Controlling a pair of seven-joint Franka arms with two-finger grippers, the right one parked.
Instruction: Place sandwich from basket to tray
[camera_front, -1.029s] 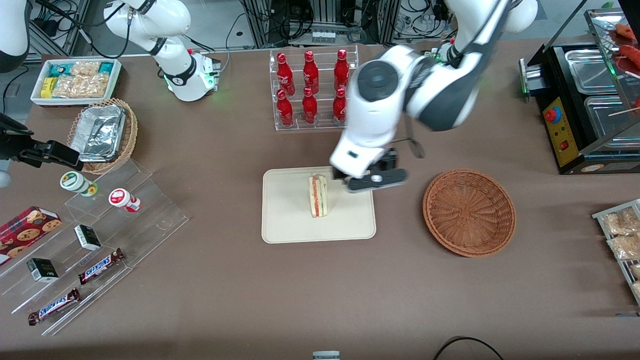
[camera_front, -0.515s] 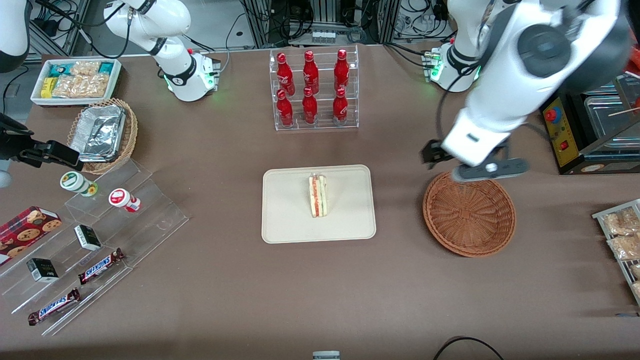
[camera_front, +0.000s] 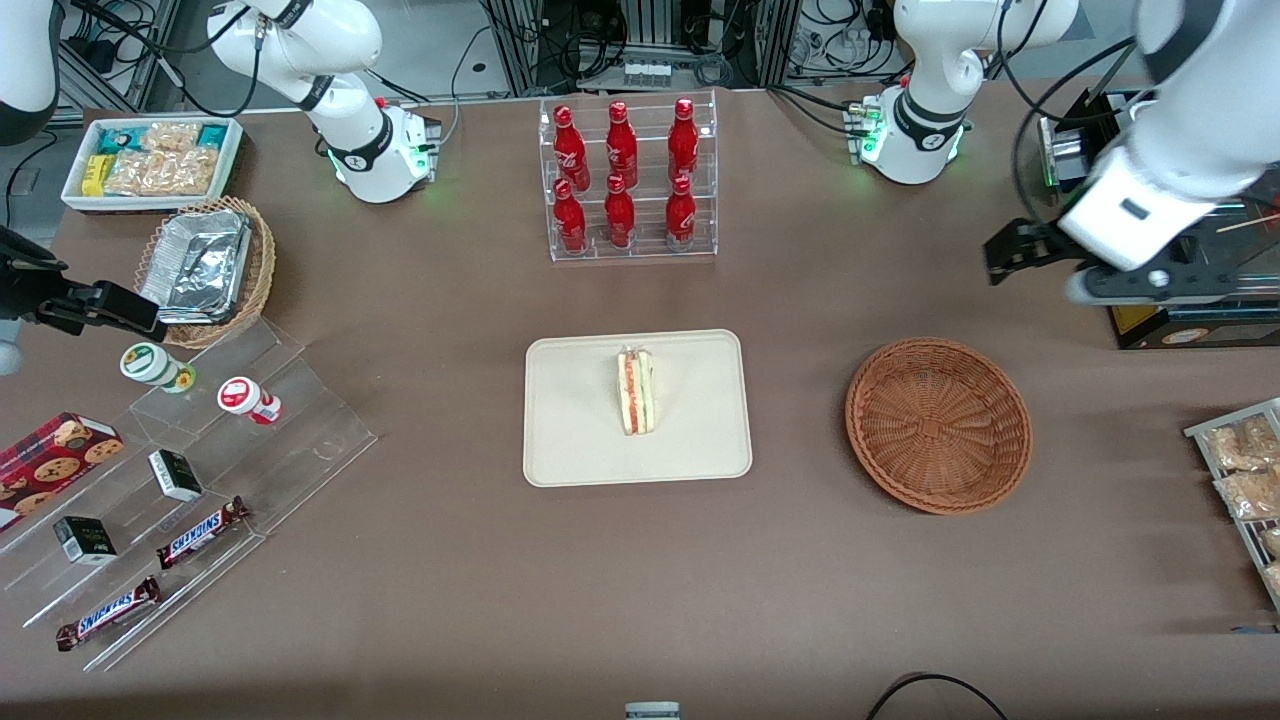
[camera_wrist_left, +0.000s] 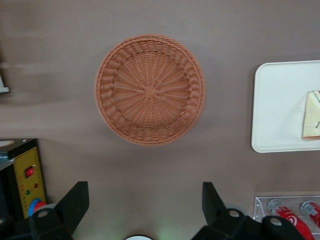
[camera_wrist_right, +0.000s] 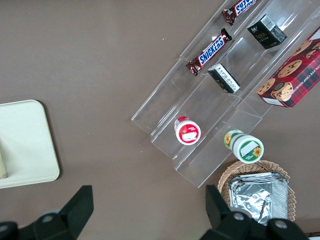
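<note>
A: Sandwich (camera_front: 636, 391), the task's object: where does it lie, taking the larger items first?

B: The brown table (camera_front: 480, 600) carries everything. On it, the cream tray (camera_front: 580, 440) holds the sandwich near its middle, standing on edge with the red filling layer showing. The reddish-brown basket (camera_front: 938, 424) sits apart from the tray, toward the working arm's end of the table, with nothing in it.

A: And the gripper (camera_wrist_left: 145, 207)?

B: It hangs above the table, farther from the front camera than the basket and close to the black machine with the yellow panel (camera_front: 1128, 262). Its two dark fingers (camera_wrist_left: 75, 202) are spread wide, with nothing between them.

A: What surrounds the tray?

B: A clear rack of red bottles (camera_front: 625, 180) stands farther from the front camera than the tray. Toward the parked arm's end lie a clear stepped shelf (camera_front: 250, 440) with snack bars (camera_front: 200, 531) and a tan basket of foil (camera_front: 205, 268). Nothing covers the sandwich.
</note>
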